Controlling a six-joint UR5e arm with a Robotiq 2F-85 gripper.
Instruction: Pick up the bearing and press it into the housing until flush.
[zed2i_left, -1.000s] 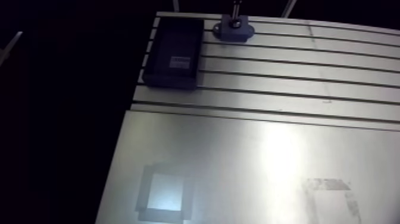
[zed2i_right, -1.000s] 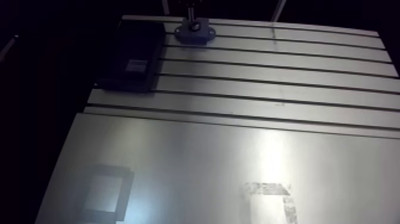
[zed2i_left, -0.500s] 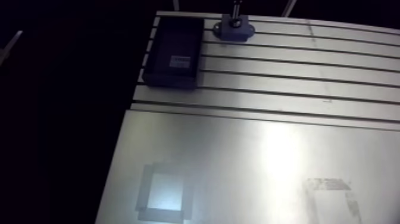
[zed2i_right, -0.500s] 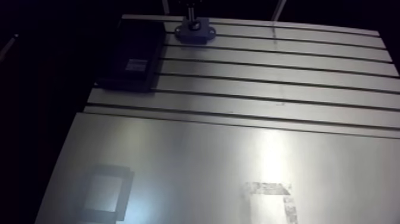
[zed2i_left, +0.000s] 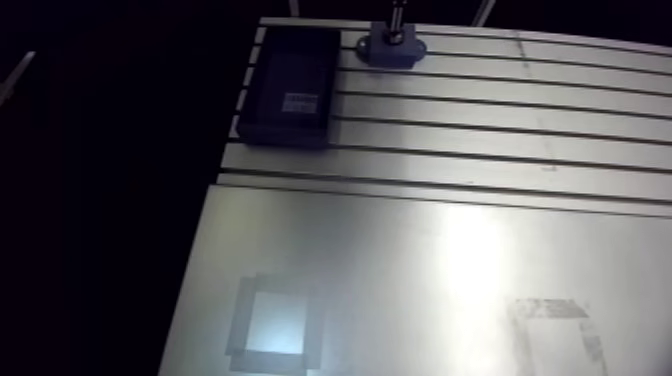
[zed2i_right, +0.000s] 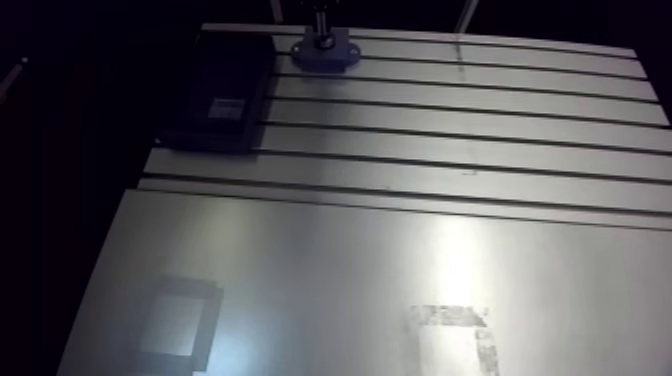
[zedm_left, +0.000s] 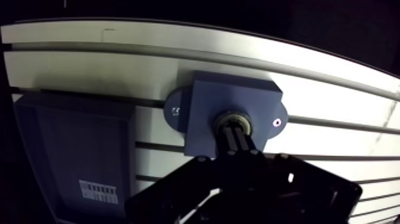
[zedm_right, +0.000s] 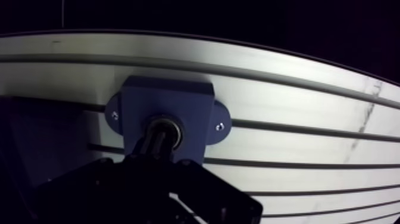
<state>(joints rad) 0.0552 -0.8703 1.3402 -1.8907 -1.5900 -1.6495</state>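
Wrist view: the gripper (zedm_left: 234, 130) stood over the middle of the housing (zedm_left: 232, 95). Its two dark fingers (zedm_left: 231, 140) lay together with no gap showing between them, and nothing was clamped between them. The fingertips met the bearing (zedm_left: 233, 117), a dull metal ring sitting in the round bore of the housing. From this angle I could not tell whether the ring lay flush with the housing's top face or stood a little proud.

The housing was a blue-grey block with a rounded ear on each side. A small screw (zedm_left: 175, 111) sat in one ear and another screw (zedm_left: 277, 122) in the other. The block rested on the slotted aluminium tabletop (zedm_left: 119, 68), across one of its grooves.

Just beside the housing lay a flat dark case (zedm_left: 65, 149) with a pale label (zedm_left: 98, 189) near one end. In the arm view the housing sat at the far edge of the tabletop, and a smooth metal sheet (zed2i_left: 400, 260) covered the near part, carrying a taped square outline (zed2i_left: 236, 325).
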